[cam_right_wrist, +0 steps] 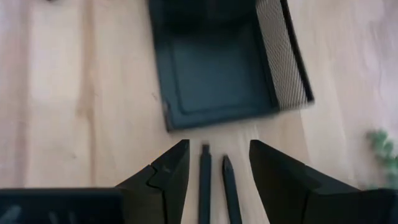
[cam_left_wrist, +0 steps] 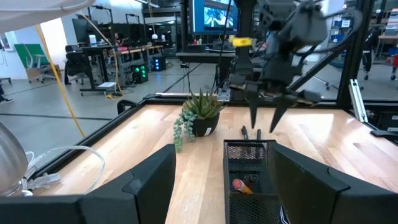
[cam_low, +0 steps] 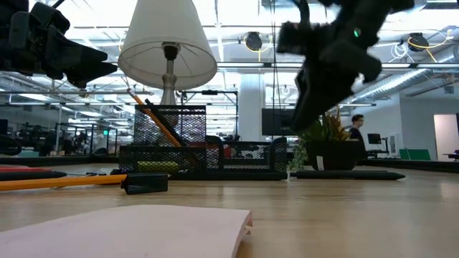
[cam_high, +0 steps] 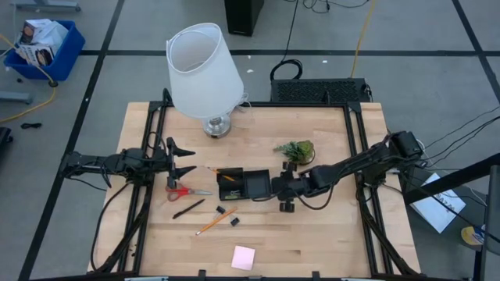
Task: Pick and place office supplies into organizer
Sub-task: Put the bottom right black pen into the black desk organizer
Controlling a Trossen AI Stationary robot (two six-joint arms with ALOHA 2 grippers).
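The black mesh organizer (cam_high: 254, 186) sits mid-table with an orange pencil (cam_high: 227, 178) leaning in its left compartment. My right gripper (cam_right_wrist: 217, 168) hangs open above two black pens (cam_right_wrist: 204, 180) that lie on the table just beyond the organizer's (cam_right_wrist: 211, 68) right end. Its fingers stand on either side of them, clear of the wood. My left gripper (cam_high: 186, 160) hovers open left of the organizer, above the red-handled scissors (cam_high: 186, 191). Nearer the front lie a black pen (cam_high: 189, 208), a pencil (cam_high: 211, 222), two small black bits (cam_high: 221, 210) and the pink sticky pad (cam_high: 243, 257).
A big white lamp (cam_high: 205, 74) stands at the far edge, left of centre. A small green plant (cam_high: 295, 150) sits just behind my right gripper. Bare wood lies along the near edge around the pink pad (cam_low: 143, 229). Black frame rails run down both table sides.
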